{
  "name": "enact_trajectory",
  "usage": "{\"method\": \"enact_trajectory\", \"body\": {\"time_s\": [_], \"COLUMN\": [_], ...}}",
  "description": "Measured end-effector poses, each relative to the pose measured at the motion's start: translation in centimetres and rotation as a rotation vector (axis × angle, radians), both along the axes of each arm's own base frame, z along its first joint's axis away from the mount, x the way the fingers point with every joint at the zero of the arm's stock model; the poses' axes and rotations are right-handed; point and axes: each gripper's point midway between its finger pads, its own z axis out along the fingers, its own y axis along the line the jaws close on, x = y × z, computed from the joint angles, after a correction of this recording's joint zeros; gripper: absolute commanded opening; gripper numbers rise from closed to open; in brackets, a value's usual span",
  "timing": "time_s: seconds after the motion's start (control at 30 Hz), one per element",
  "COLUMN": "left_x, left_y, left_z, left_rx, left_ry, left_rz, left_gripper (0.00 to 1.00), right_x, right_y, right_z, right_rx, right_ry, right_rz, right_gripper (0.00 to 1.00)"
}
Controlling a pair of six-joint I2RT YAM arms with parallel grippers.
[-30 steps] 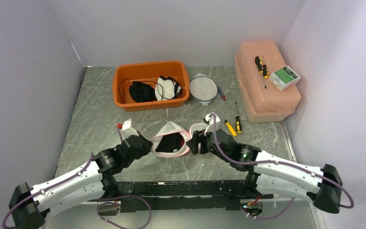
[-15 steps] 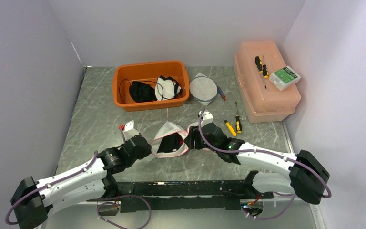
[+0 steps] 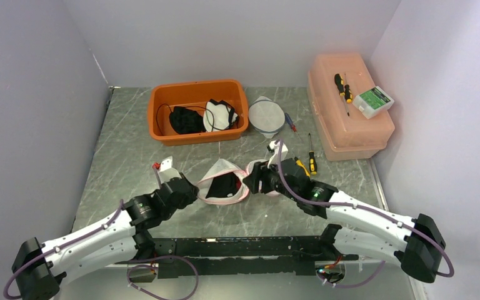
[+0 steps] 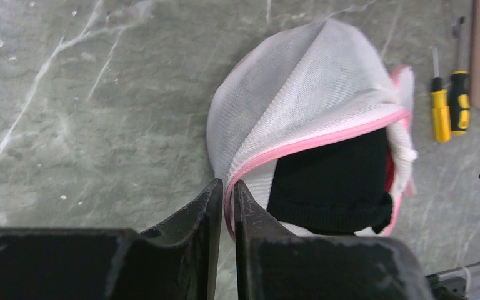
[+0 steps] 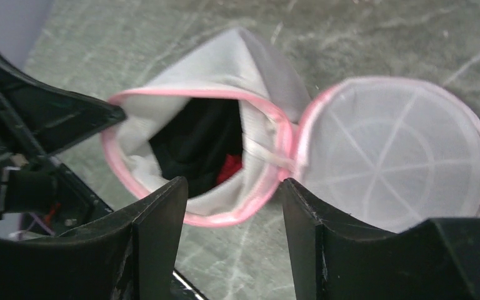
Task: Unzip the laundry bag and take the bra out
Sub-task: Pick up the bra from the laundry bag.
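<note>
Your left wrist view shows what the overhead hides: the left tool [image 4: 225, 212] is nearly together, with the pink rim of the laundry bag [image 4: 300, 100] caught between its fingers. The bag lies unzipped on the surface [image 3: 131, 156] between both arms, the black bra [image 4: 331, 181] inside it (a scrap of red [image 5: 228, 167] beside it shows from the right wrist). The right tool [image 5: 231, 234] hangs over the opening, fingers apart, holding nothing, and the round mesh lid [image 5: 394, 156] lies flopped flat alongside. Farther back, the orange bin [image 3: 197, 135] holds dark and white garments [image 3: 186, 119].
</note>
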Motion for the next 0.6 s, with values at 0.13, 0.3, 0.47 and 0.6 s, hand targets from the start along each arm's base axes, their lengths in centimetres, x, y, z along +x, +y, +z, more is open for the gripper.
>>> {"method": "enact_trajectory", "body": {"time_s": [0.13,0.3,0.47,0.6], "left_x": [0.5,0.8,0.7,0.7], "left_y": [-0.6,-1.3,-1.6,-1.7], "left_z": [1.4,1.4,0.2,0.2], "left_rx": [-0.05,-0.054,-0.028,-0.029], "left_ry": [-0.045,-0.051,-0.015,-0.014], "left_rz": [-0.008,-0.018,-0.031,-0.032], "left_gripper": [0.17,0.15,0.15,0.15], "right_x": [0.1,0.3,0.0,-0.5], "right_y": [1.5,4.3,5.7,6.1], "right_z": [3.6,4.1,0.3,-1.6], "right_rx": [0.045,0.033,-0.077,-0.141], "right_ry": [-0.021,0.021,0.118,0.166], "right_rz": [0.046,0.109,0.134,0.148], "right_gripper": [0.61,0.6,0.59,0.58]}}
